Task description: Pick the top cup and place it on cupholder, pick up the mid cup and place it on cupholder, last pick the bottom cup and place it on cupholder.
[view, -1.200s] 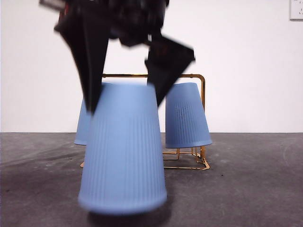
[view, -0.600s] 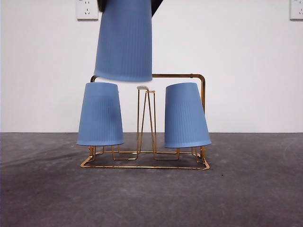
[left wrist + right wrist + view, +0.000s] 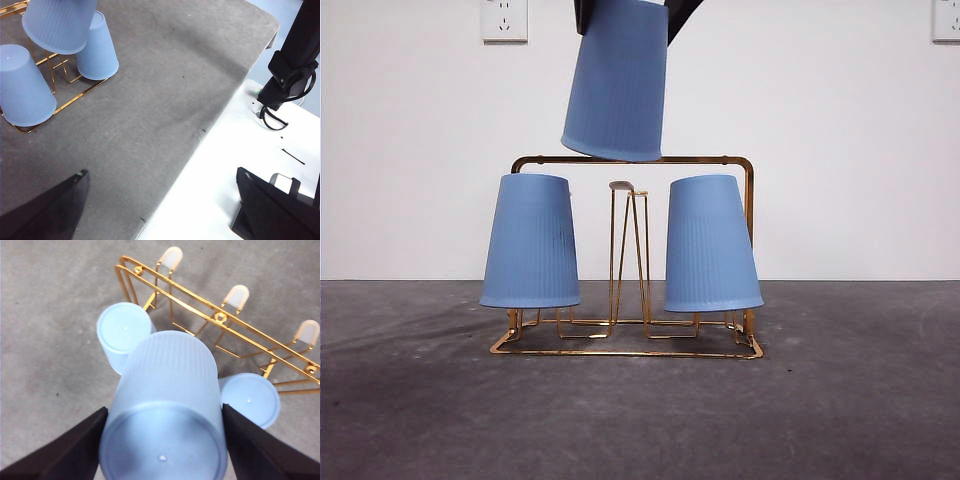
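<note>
3 ribbed pale-blue cups [image 3: 616,80], gold wire cupholder [image 3: 630,352] w/ white-tipped pegs, dark grey table [image 3: 840,410], black jaws.

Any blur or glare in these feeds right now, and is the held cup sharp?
Front view: sharp, no motion blur on the held cup; soft shadow under the cupholder. Right wrist view: the cup's base near the lens is slightly soft, the right tool dark. Left wrist view: white surface bright, the left tool underexposed.

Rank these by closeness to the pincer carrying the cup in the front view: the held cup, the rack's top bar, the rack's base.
1. Held cup: gripped in the right pincer, up top.
2. Top bar: just under that cup's rim.
3. Base: lowest, on the table.
</note>
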{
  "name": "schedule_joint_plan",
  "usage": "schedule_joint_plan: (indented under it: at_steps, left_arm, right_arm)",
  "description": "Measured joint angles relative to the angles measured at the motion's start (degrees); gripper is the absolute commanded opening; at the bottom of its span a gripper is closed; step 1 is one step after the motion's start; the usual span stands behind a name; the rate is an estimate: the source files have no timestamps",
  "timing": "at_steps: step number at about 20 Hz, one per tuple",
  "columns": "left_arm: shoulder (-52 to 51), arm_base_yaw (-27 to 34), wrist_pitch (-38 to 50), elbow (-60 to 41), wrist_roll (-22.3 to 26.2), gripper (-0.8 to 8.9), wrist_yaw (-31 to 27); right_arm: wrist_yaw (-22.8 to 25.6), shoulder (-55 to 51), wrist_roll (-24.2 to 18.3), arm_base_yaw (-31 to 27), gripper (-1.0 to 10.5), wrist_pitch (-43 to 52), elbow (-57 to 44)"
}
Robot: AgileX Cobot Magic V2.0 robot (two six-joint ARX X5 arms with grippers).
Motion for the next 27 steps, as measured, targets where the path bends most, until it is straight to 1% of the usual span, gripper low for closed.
schedule_joint_plan:
  at_steps: [6,9,11,18,23,24,26,27]
  left_arm:
    - [0.0,0.0,0.0,0.0,0.0,4.68,0.0]
    - [0.0,0.0,0.0,0.0,0.0,4.68,0.0]
    - [0.0,0.0,0.1,0.0,0.0,4.68,0.0]
    - [0.0,0.0,0.0,0.0,0.0,4.68,0.0]
    - [0.0,0.0,0.0,0.0,0.0,4.68,0.0]
    - [0.0,0.0,0.0,0.0,0.0,4.68,0.0]
    - [0.0,0.0,0.0,0.0,0.0,4.68,0.0]
    - [0.0,0.0,0.0,0.0,0.0,4.68,0.0]
  right_arm:
    - [0.2,2.7,-0.2,-0.7,2.7,0.1,0.0]
    - [1.6,5.1,-0.9,-0.8,2.7,0.8,0.0]
    - [1.7,5.8,-1.0,-1.0,2.7,1.7,0.0]
    - [1.3,12.0,-1.6,-2.8,2.7,2.0,0.0]
    - [0.8,13.9,-1.6,-3.4,2.8,3.1,0.0]
    - [0.0,14.3,-1.6,-3.7,3.1,3.2,0.0]
    - [-1.3,14.9,-1.7,-3.8,4.6,3.7,0.0]
    - [-1.3,15.0,-1.7,-3.8,5.1,3.8,0.0]
